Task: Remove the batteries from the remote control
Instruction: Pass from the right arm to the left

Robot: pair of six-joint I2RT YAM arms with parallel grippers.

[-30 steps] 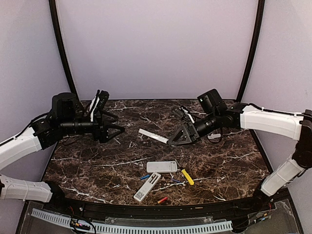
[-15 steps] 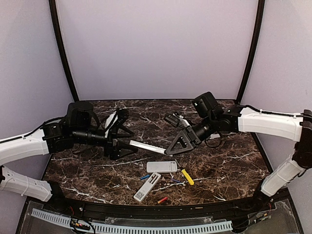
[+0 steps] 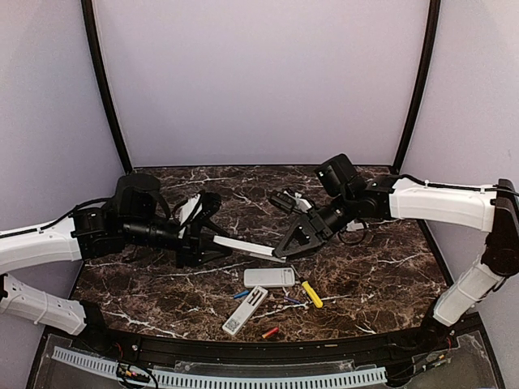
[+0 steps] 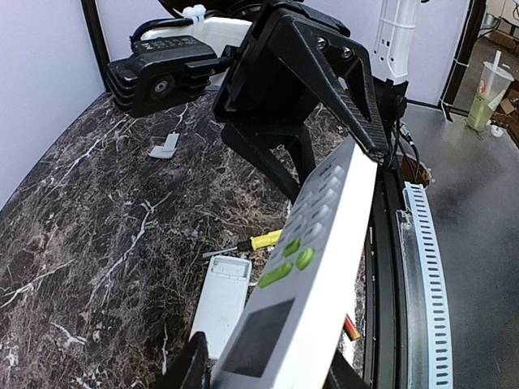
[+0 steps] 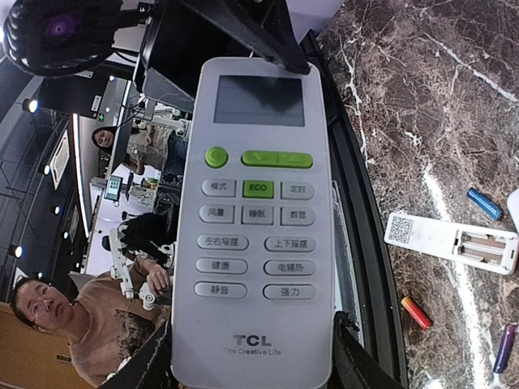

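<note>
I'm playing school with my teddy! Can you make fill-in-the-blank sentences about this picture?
1. The letters on the held remote spell ___.
2. The screwdriver has a ___ handle.
3. The battery nearest the front edge of the table is ___.

Missing words: TCL, yellow, red.

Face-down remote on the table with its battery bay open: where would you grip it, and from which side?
I'd pinch the face-down remote across its long edges at the QR-label end, descending from above: it lies flat and narrow, and that end leaves the open bay uncovered and avoids the blue battery beside it.
</note>
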